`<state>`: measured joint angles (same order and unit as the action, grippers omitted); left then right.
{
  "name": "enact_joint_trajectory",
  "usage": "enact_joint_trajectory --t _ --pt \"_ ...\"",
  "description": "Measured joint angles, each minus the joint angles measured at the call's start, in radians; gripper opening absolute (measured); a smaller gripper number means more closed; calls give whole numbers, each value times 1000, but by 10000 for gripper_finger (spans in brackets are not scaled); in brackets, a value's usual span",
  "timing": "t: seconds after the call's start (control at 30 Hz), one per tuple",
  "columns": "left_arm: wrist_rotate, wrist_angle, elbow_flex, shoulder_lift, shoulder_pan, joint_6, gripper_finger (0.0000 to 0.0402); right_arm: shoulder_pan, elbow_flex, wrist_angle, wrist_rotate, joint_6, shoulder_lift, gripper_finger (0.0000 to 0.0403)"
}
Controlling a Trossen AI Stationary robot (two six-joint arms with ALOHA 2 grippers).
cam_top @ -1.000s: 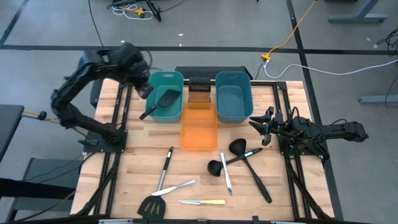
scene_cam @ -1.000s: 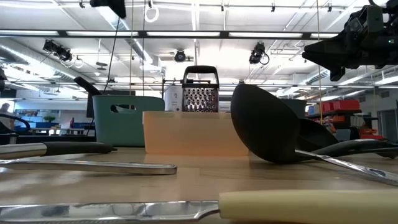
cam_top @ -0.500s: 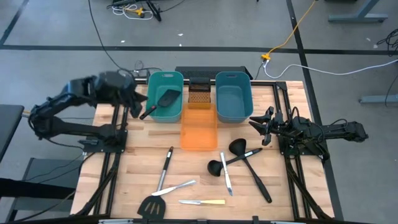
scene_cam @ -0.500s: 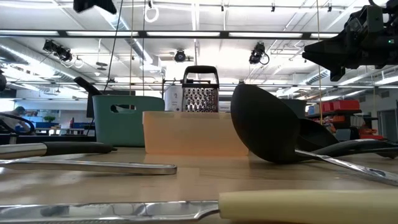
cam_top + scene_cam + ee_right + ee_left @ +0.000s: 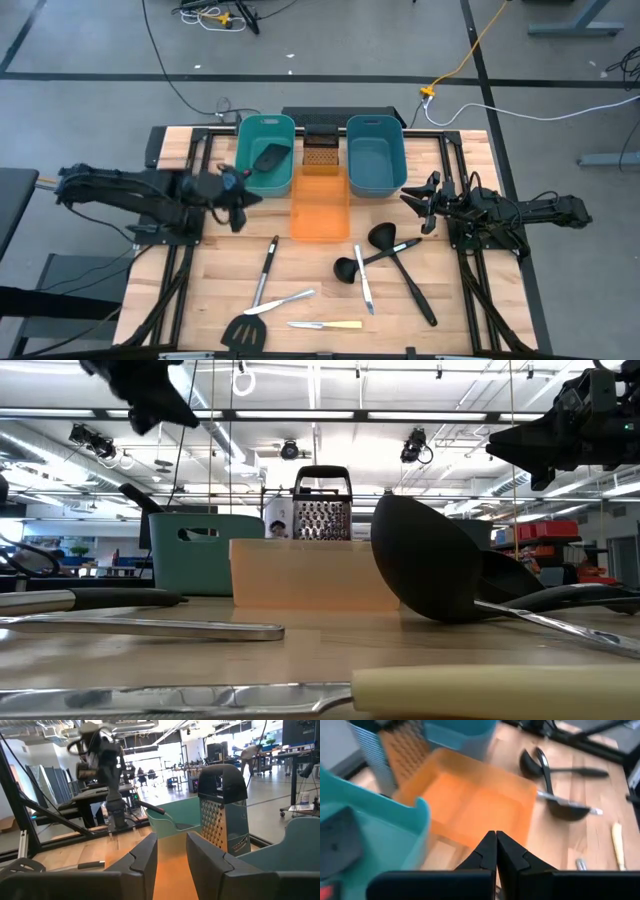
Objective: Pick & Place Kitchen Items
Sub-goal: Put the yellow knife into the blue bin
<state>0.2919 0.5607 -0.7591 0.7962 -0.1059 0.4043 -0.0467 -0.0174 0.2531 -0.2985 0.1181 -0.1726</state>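
A black spatula (image 5: 270,157) lies in the left teal tub (image 5: 246,150), its handle sloping up over the near rim. My left gripper (image 5: 240,196) hangs low by that tub's near left corner, shut and empty, pointing toward the orange tub (image 5: 475,805). On the table lie two black ladles (image 5: 380,237), a black-handled utensil (image 5: 268,262), silver knives (image 5: 283,301), a cream-handled knife (image 5: 325,324) and another spatula (image 5: 244,332). My right gripper (image 5: 412,200) waits open at the right, level, with nothing between its fingers (image 5: 145,852).
A metal grater (image 5: 320,150) stands between the two teal tubs, behind the orange tub (image 5: 320,205). The right teal tub (image 5: 376,130) holds nothing that shows. Bare wood lies between the orange tub and the utensils near the front edge.
My left arm has come down and moved beside the left teal tub toward the table's front edge. Its gripper has sunk to just beside the tub's near corner and tipped up from pointing steeply down. The spatula in the tub has stayed put.
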Motion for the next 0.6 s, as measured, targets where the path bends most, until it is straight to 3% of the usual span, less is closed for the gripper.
enact_joint_trajectory --t 0.1,0.23,0.6 --pt "57 -91 79 2 -87 14 3 0 0 0 0 -2 0 114" --pt "178 -90 142 -1 -213 13 3 0 0 -2 0 -2 0 114" --pt "446 4 173 -25 -427 24 3 0 0 -2 8 -26 0 114"
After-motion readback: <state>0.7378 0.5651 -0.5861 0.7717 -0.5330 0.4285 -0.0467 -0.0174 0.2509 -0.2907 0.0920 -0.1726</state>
